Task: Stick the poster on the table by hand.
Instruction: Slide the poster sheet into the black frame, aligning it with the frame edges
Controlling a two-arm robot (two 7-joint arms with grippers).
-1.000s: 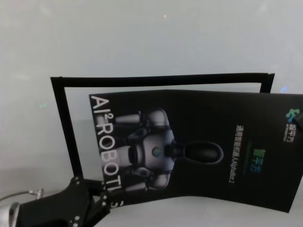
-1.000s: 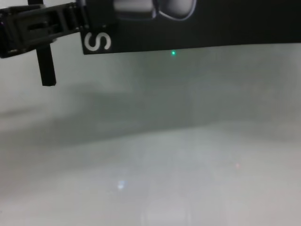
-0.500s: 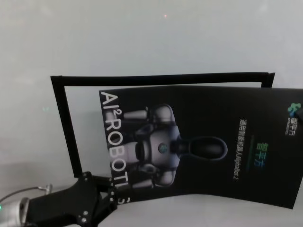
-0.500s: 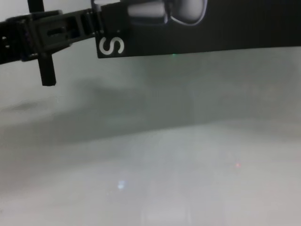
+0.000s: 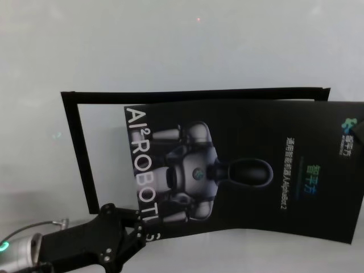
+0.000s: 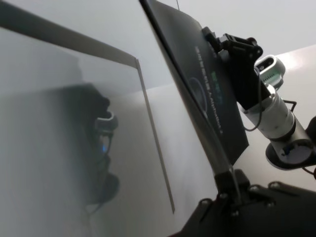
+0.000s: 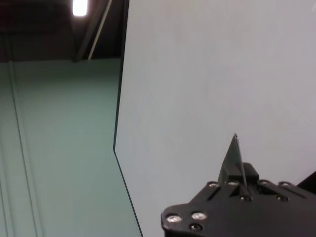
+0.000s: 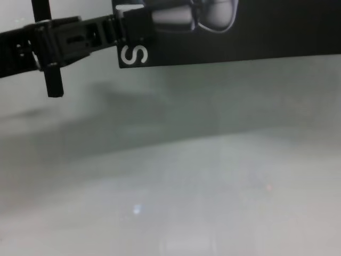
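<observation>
Shifted toward 3 o'clock w/ our left gripper (image 5: 135,230): poster (image 5: 273,170), fingers pinching its corner; right gripper (image 6: 217,42) fingers pinch far edge, black frame (image 5: 77,142) behind, desk (image 5: 170,45) below.

Glossy black poster (image 5: 273,170) with white "AI² ROBOTICS" lettering and a grey robot picture, held above the pale worktop (image 5: 170,51).

On the poster (image 5: 244,170) I hold, I can read big white capitals "AI² ROBOTI", a lone "S" in my chest view, and small white text ending "AlphaBot 2" beside Chinese characters too small to make out.
</observation>
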